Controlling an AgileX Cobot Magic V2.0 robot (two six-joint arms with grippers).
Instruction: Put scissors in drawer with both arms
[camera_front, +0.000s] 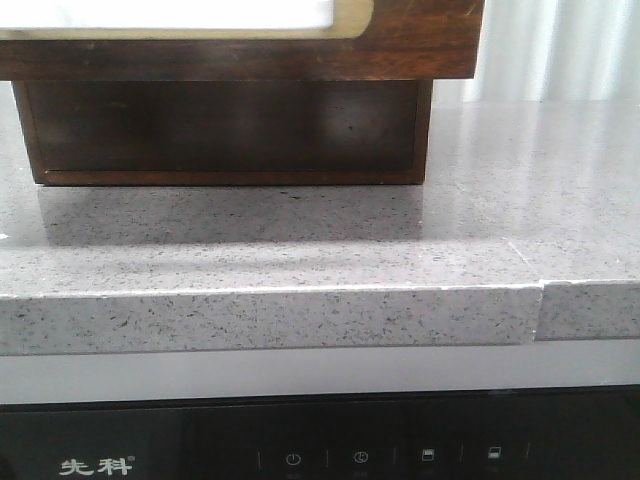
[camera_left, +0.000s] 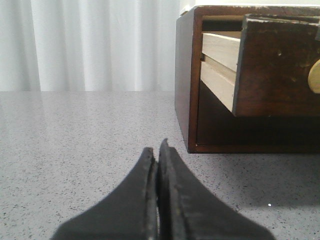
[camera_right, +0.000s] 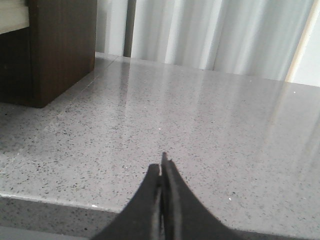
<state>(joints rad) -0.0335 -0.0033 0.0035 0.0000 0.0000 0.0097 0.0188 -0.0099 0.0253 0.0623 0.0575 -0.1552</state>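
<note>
The drawer (camera_front: 420, 45) is a dark brown wooden one with a white panel and tan rim, at the top of the front view, pulled out over the cabinet's lower opening (camera_front: 225, 130). The left wrist view shows the drawer (camera_left: 277, 65) sticking out of the cabinet (camera_left: 186, 75), its pale wood side exposed. My left gripper (camera_left: 156, 150) is shut and empty, low over the counter, to the left of the cabinet. My right gripper (camera_right: 161, 167) is shut and empty, near the counter's front edge. The scissors are out of view. Neither gripper shows in the front view.
The grey speckled stone counter (camera_front: 300, 250) has a seam (camera_front: 540, 300) at its front right. A black appliance panel (camera_front: 300, 450) sits below the edge. White curtains (camera_right: 215, 35) hang behind. The cabinet's corner (camera_right: 60, 50) stands to the left of my right gripper.
</note>
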